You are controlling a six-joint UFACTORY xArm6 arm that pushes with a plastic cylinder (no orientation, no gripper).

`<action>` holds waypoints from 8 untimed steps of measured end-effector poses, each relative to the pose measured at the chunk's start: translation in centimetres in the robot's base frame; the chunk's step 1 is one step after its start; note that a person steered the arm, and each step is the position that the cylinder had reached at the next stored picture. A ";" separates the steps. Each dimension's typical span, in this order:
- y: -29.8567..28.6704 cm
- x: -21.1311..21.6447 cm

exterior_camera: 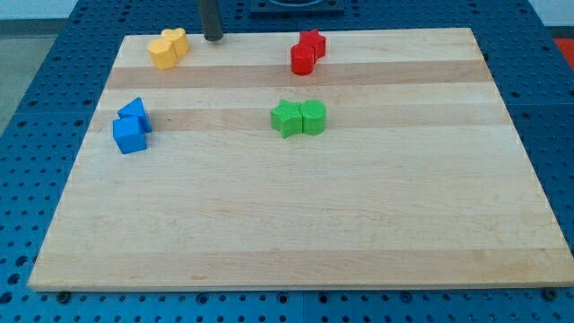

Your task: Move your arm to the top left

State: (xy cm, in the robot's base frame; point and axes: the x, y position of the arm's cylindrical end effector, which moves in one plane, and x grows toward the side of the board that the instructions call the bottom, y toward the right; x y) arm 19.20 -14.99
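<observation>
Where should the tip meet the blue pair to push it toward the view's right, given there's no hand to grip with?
No grip is possible, only a push. Put my tip on the left face of the blue cube, coming from the view's left. The other blue block touches it behind, so the pair may pivot; aim near their seam.

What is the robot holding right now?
Nothing. My tip rests on the board's top edge, just right of the yellow blocks, touching none.
</observation>
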 end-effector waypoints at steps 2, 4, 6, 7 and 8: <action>0.2 0.0; 0.4 3.4; -1.7 9.5; -6.8 11.4; -13.0 10.5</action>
State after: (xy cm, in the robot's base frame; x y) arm 29.73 -27.99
